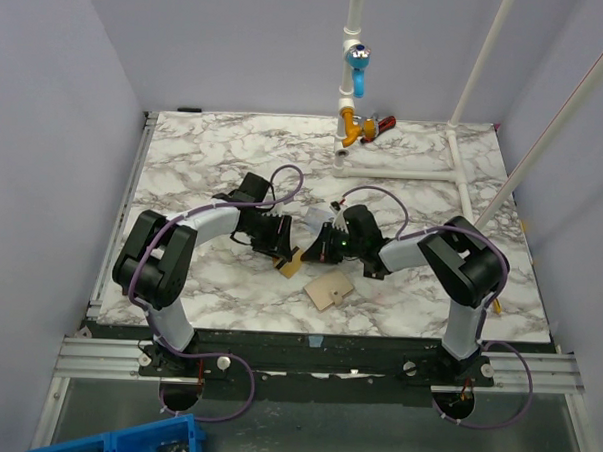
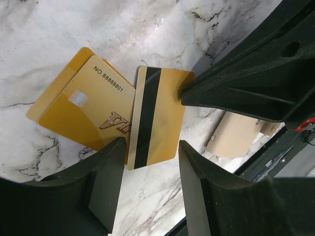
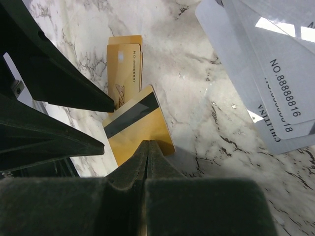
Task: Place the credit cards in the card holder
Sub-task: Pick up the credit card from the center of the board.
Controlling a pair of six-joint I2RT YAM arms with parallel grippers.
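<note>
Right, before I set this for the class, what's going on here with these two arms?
The right gripper is shut on the edge of a gold-orange plastic card with a dark stripe. The left gripper is open, its fingers either side of that card's free end, not clearly touching it. Other flat gold cards and pale silver cards lie on the marbled table. The small beige leather-like card holder lies nearby, untouched.
</note>
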